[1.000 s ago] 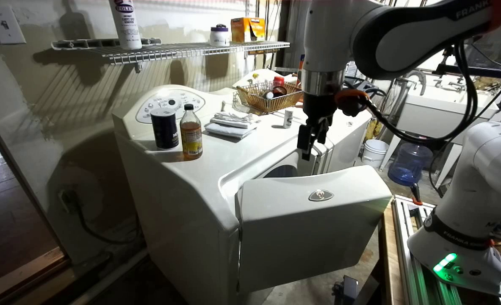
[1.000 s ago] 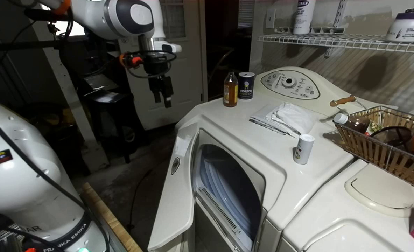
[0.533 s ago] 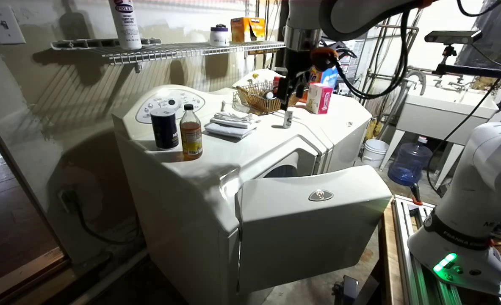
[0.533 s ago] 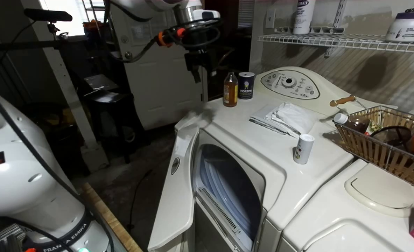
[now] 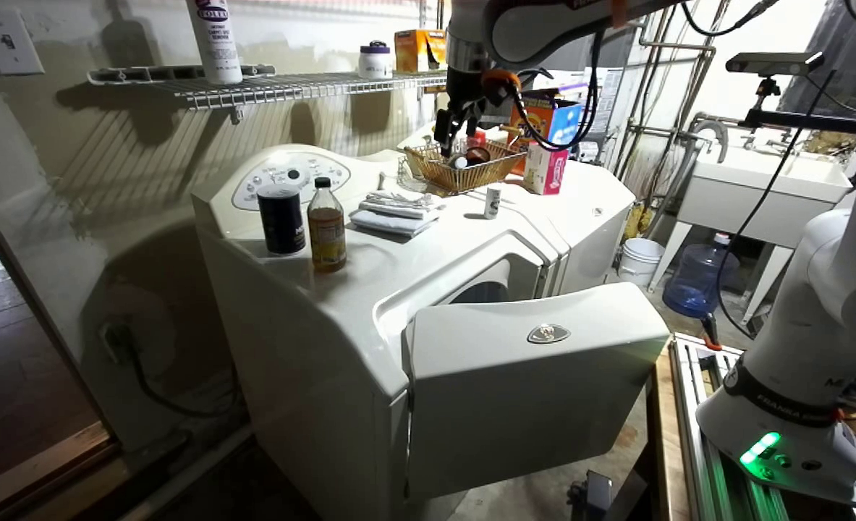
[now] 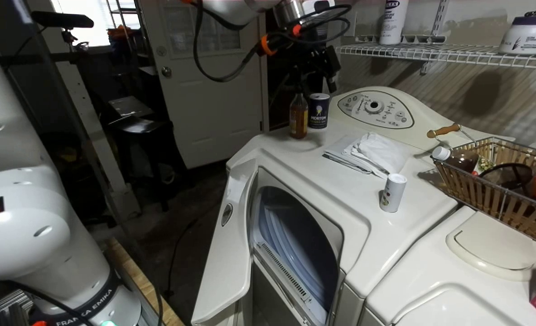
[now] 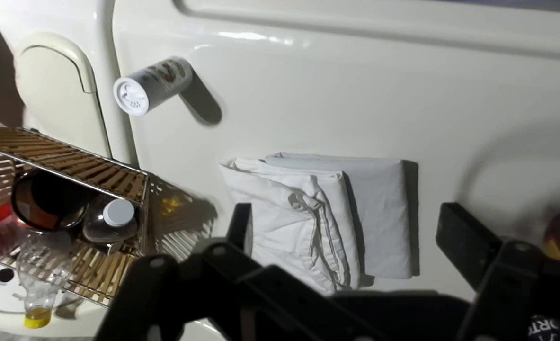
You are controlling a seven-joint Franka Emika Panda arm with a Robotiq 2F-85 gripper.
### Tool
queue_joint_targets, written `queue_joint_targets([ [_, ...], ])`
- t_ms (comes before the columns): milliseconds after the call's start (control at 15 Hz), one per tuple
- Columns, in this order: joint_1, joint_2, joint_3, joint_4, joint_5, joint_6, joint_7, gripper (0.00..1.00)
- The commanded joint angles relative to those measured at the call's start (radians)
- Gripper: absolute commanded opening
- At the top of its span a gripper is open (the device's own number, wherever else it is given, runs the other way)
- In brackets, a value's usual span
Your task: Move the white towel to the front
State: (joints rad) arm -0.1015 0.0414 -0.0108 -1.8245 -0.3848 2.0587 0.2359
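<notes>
The white towel (image 7: 280,203) is a rumpled, folded cloth. It lies partly over a flat, folded light-grey cloth (image 7: 381,218) on top of the white appliance (image 5: 435,260). The towel also shows in both exterior views (image 5: 401,202) (image 6: 379,149). My gripper (image 7: 348,222) is open and empty. In the wrist view its fingers stand wide apart, one over the white towel's left part and one right of the grey cloth. The gripper hangs well above the appliance in both exterior views (image 5: 458,139) (image 6: 314,83). The towel's near edge is partly hidden by the gripper in the wrist view.
A dark salt canister (image 5: 281,221) and an amber bottle (image 5: 327,235) stand on one side of the cloths. A small white shaker (image 6: 393,192) and a wicker basket (image 6: 494,181) stand on the other. A wire shelf (image 5: 312,87) runs above. The appliance door (image 5: 536,391) stands open.
My gripper has moved from in front of the appliance to over it, leftward and up in an exterior view. The towel and the other objects have not moved.
</notes>
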Motion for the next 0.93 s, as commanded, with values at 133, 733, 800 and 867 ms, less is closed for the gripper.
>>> queue_joint_targets([
  [133, 0.022, 0.065, -0.033, 0.052, 0.004, 0.019, -0.006, 1.00],
  [733, 0.018, 0.125, -0.046, 0.110, 0.000, 0.045, -0.022, 1.00],
  [800, 0.016, 0.142, -0.050, 0.124, -0.002, 0.052, -0.028, 1.00],
  [867, 0.015, 0.162, -0.053, 0.139, 0.006, 0.058, -0.049, 1.00],
])
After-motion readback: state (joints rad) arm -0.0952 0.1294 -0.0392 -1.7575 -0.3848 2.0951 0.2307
